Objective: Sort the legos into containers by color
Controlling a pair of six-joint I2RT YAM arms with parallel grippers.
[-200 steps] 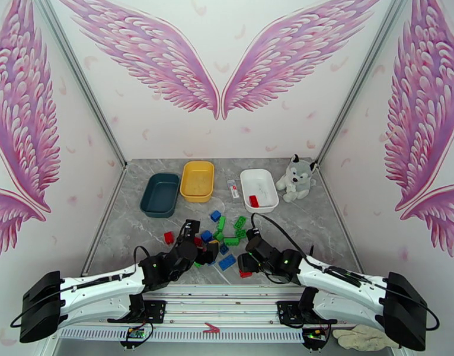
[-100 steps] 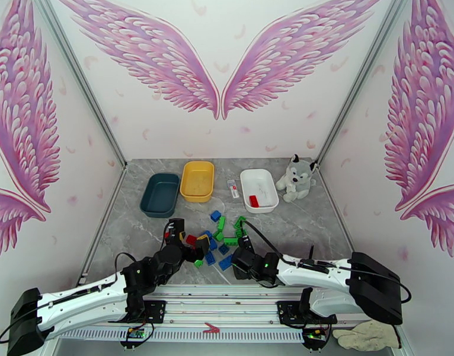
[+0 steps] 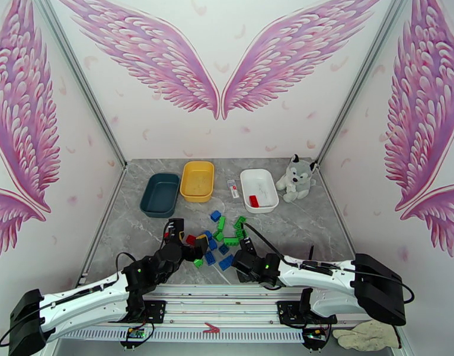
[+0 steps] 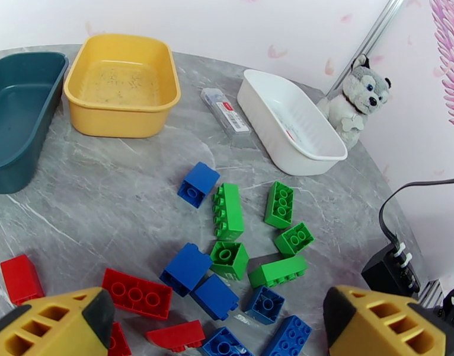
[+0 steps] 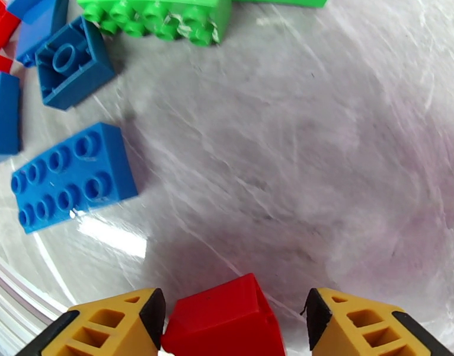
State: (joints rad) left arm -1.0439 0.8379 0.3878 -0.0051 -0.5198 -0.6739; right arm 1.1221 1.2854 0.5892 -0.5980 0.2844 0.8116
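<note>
Sorting barely begun: one red brick (image 3: 253, 201) placed in white tray (image 3: 259, 184).
Other bricks (image 4: 228, 212) are scattered on the surface (image 4: 108, 191); left gripper (image 4: 218, 327) held open above them, right gripper (image 5: 236, 312) spread around a second red brick (image 5: 224, 330).

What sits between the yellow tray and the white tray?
A small white-and-red tube lies flat between the yellow tray and white tray, clearest in left wrist view.

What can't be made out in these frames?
- Right wrist: red brick between the fingers is cut by the bottom edge; grip unclear.
- Left wrist: tube label too small to read.
- Top view: left arm covers part of the brick pile.
</note>
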